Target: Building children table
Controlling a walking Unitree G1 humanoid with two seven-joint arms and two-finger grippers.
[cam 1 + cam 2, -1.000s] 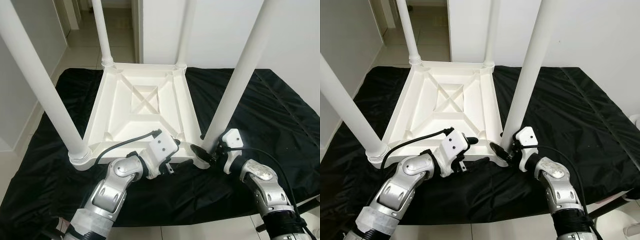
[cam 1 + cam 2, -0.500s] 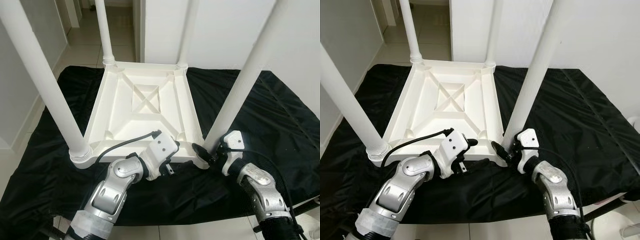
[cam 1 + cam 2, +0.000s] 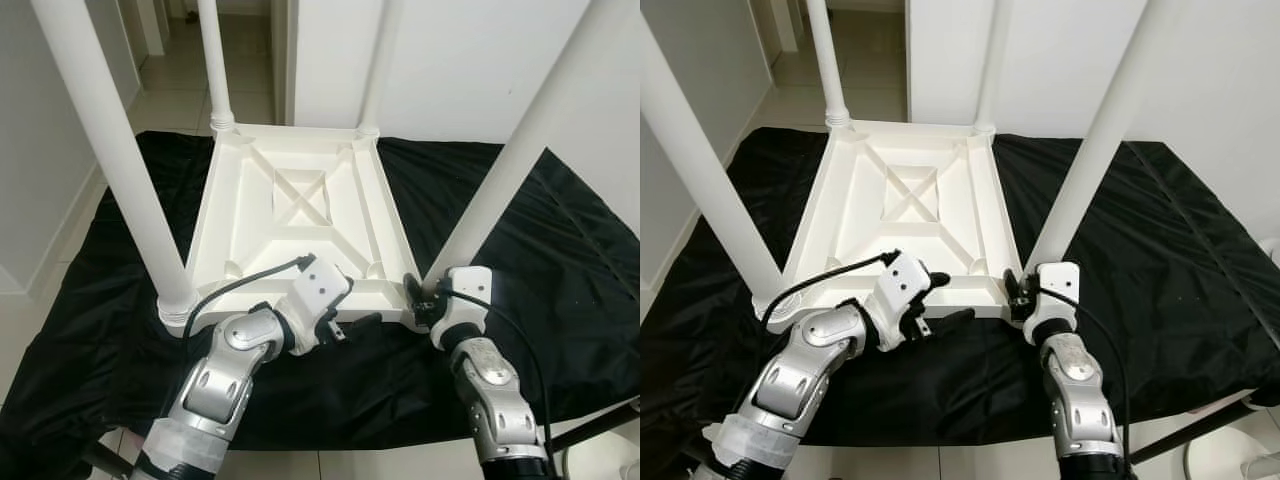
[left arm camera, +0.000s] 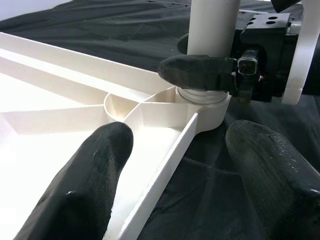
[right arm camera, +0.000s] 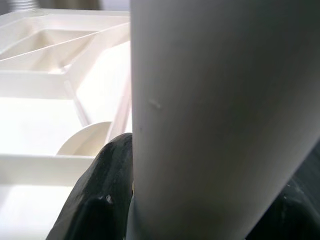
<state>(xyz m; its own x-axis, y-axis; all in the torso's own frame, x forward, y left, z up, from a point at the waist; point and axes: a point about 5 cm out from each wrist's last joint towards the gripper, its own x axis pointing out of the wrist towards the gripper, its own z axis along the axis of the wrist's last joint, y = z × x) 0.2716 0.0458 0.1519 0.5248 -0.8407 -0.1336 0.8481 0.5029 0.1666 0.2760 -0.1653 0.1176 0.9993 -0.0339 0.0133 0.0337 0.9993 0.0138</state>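
Right gripper (image 3: 418,296) has closed in, now pinching near-right table leg (image 3: 505,190) at its socket; left gripper (image 4: 175,165) spread, straddling tabletop rim (image 4: 165,165). Likely tightening the leg.

Both arms are jointed silver metal shells with rounded elbow housings, wrapped in pale grey sleeves near the shoulders. Each wrist ends in a boxy white plastic housing dotted with small dark screw holes. A thin black cable loops from the left forearm into the left gripper (image 3: 352,327); another arcs beside the right gripper (image 3: 414,301). The fingers (image 4: 95,170) are thick, rounded, matte black rubber.
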